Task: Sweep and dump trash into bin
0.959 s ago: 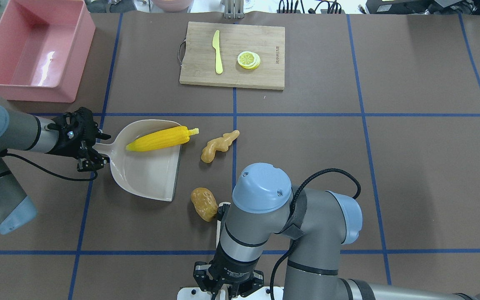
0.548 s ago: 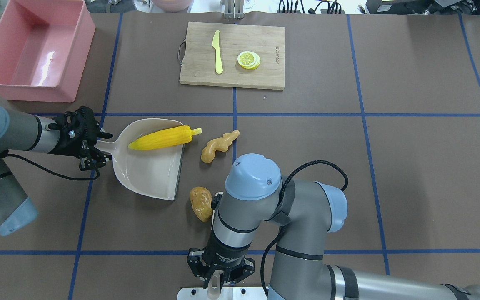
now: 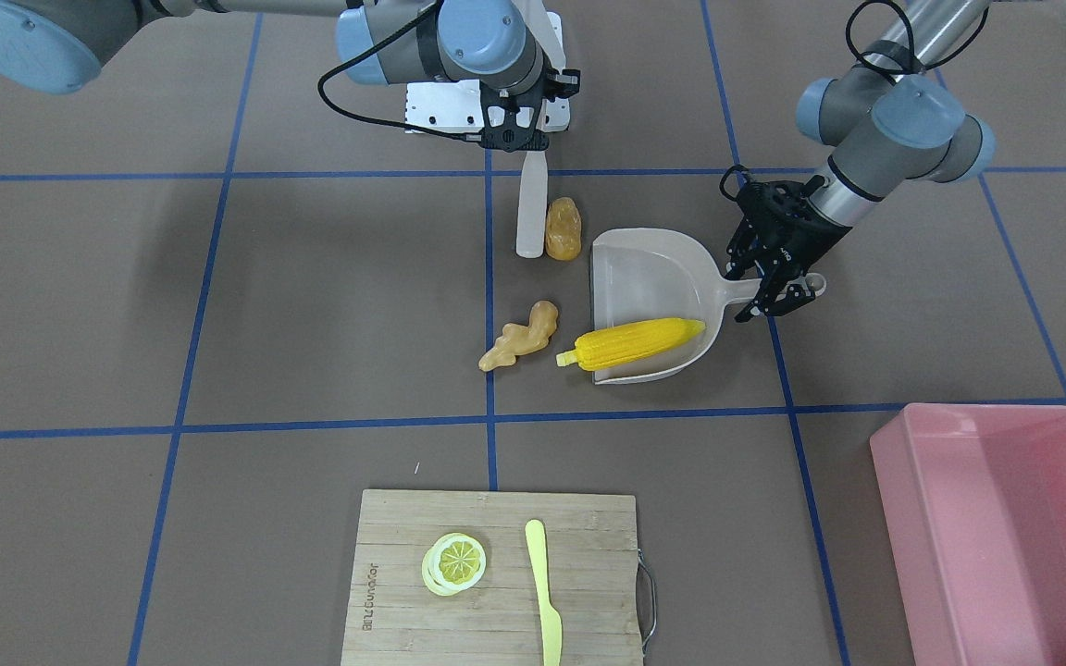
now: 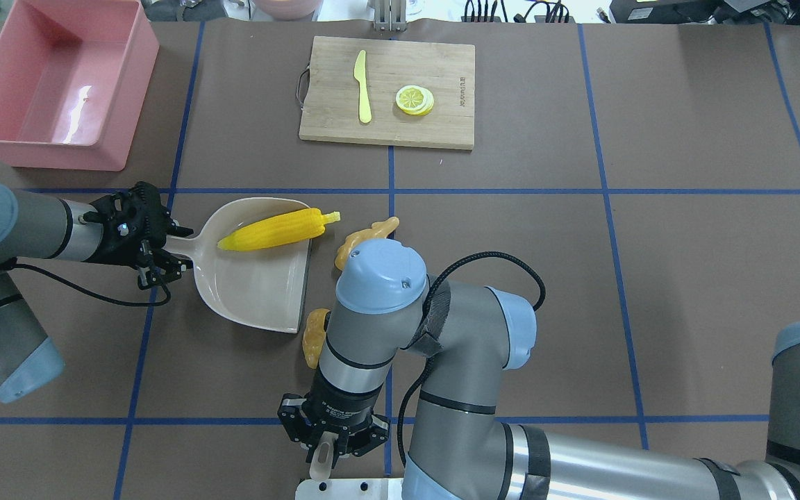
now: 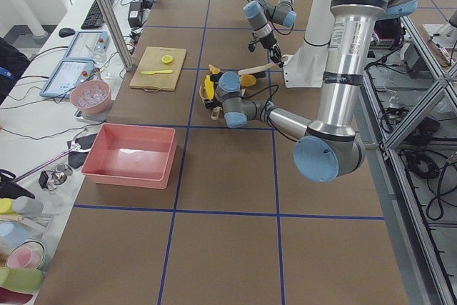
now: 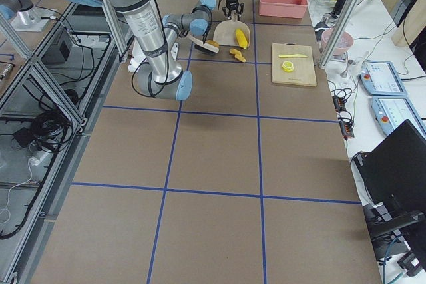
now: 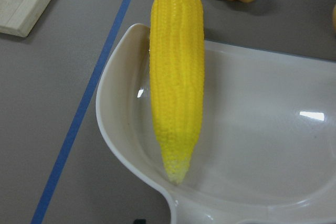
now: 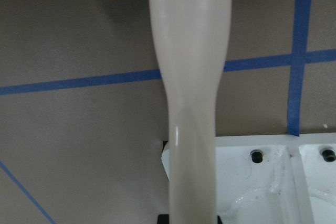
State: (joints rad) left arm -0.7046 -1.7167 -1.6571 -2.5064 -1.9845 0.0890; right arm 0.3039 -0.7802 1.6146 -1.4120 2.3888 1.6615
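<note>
The corn cob (image 3: 633, 343) lies inside the dustpan (image 3: 649, 277), along one side wall. The potato (image 3: 563, 228) sits on the table just beside the pan's open lip. The ginger root (image 3: 520, 336) rests on the table near the corn's stem end. The bin (image 3: 1005, 536) stands well apart, beyond the pan's handle side, with nothing in it.

These toys look light, stiff and glossy. The rounded potato will probably roll or slip off a glancing push, so contact belongs low on its side facing away from the pan. The knobbly ginger should slide rather than roll. The corn may roll out if the pan tips towards its lip.

The left gripper (image 3: 778, 291) has its fingers around the dustpan's handle. The right gripper (image 3: 519, 139) is closed around the top of a pale sweeping stick (image 3: 530, 208).

The front-facing view shows the stick's lower end against the potato, on the side away from the pan. In the overhead view the right arm covers most of the potato and part of the ginger. The left wrist view shows the corn's stem poking past the lip. The right wrist view gives only the stick's shaft and a sliver of potato.

A cutting board (image 3: 496, 573) with a lemon slice (image 3: 452, 562) and a yellow knife (image 3: 544, 601) lies apart.
</note>
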